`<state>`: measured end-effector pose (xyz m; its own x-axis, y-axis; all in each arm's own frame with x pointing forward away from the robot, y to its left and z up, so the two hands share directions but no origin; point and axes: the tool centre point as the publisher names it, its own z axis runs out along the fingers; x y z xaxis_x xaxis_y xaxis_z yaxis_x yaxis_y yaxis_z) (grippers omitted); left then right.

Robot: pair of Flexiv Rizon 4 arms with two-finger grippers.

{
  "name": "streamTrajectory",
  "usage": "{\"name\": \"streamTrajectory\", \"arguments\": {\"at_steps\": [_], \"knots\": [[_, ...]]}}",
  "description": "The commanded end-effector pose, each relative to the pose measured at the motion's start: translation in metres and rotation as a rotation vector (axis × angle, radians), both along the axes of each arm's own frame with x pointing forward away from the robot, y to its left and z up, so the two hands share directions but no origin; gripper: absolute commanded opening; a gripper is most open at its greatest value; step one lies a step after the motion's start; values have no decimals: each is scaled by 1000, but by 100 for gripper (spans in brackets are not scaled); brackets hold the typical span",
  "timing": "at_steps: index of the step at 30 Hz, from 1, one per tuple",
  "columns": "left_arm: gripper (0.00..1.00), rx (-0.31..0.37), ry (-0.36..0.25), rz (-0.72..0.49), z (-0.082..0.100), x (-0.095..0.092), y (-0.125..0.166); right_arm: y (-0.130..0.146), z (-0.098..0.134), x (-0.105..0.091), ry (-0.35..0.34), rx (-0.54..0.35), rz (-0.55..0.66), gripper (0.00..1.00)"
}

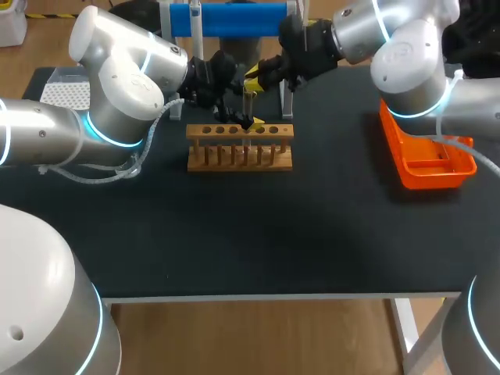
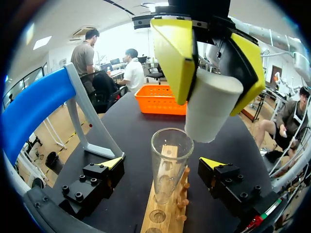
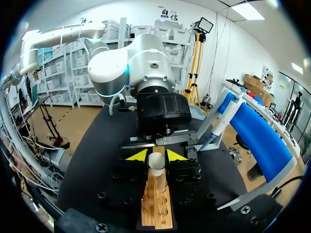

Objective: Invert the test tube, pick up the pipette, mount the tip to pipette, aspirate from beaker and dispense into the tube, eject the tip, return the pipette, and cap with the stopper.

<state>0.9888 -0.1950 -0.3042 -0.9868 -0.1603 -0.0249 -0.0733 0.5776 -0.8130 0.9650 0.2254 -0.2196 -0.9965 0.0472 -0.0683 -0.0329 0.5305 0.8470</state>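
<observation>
From overhead, the right gripper (image 1: pixel 254 78) hangs over the clear glass test tube (image 1: pixel 248 100), which stands in the pale wooden rack (image 1: pixel 240 148), and the left gripper (image 1: pixel 248 120) sits low around the tube. In the left wrist view, that gripper's fingers stand apart on either side of the tube and touch neither wall. The right one clamps the white cylindrical stopper (image 2: pixel 212 104) just above and slightly beside the tube's mouth. Pressed down off-centre, it could catch the rim and tilt the unsupported tube. In the right wrist view, the stopper sits gripped between the fingers, over the rack. A shallow grip could let it twist or slip under load.
</observation>
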Motion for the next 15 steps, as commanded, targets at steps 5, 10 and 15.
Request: {"name": "streamTrajectory", "arguments": {"at_steps": [5,10,15], "knots": [[100,2,2,-2,0,1,0,1,-2,2,2,-11,-2,0],[100,2,2,-2,0,1,0,0,-5,1,3,-17,-2,0],[100,2,2,-2,0,1,0,0,-6,1,5,-21,-2,0]]}}
